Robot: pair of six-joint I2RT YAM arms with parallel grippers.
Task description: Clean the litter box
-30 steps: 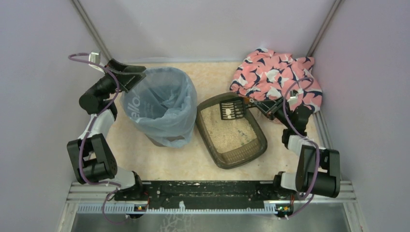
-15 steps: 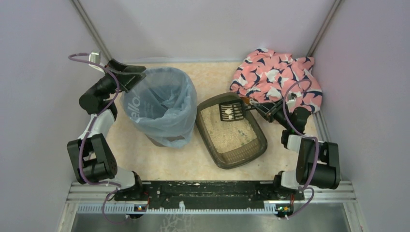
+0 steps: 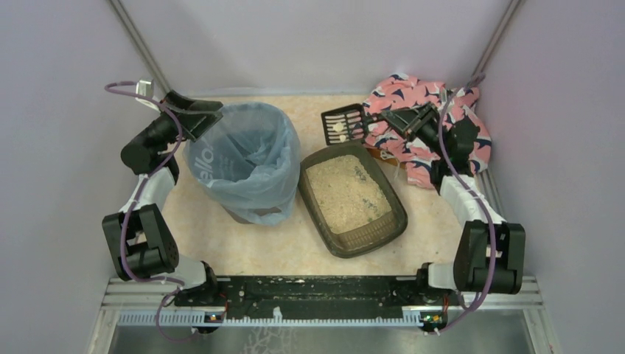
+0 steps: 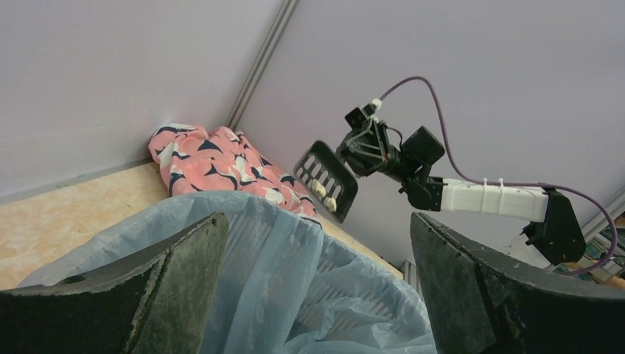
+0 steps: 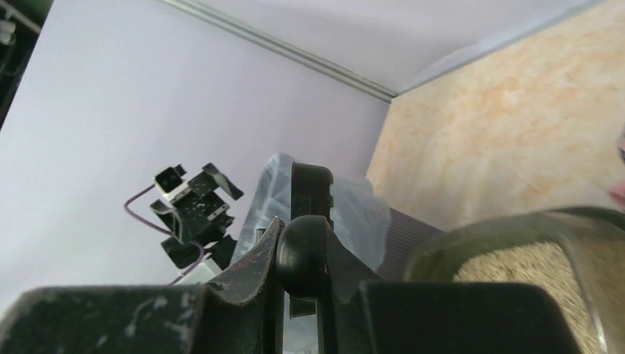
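— What does the overhead camera give you that your wrist cameras miss?
— The whole litter box (image 3: 352,198): a shallow dark brown tray with rounded corners, beige grains covering its floor. It lies on the table (image 3: 243,247) just right of the bin (image 3: 214,166), turned askew to the near edge. My right wrist camera catches only one corner of it.
— And the wrists?
— My left one looks across the blue bag at the scoop (image 4: 326,179), up in the air with pale lumps on its slotted face. From above those are mere specks.
— Counts?
— One litter box, one bin, one scoop, one pink patterned cloth (image 3: 435,103), two arms.
— Your grippers?
— My left gripper (image 3: 206,118) is spread wide at the bin's far left rim. My right gripper (image 3: 387,118) is pinching the scoop's handle, beyond the box's far end
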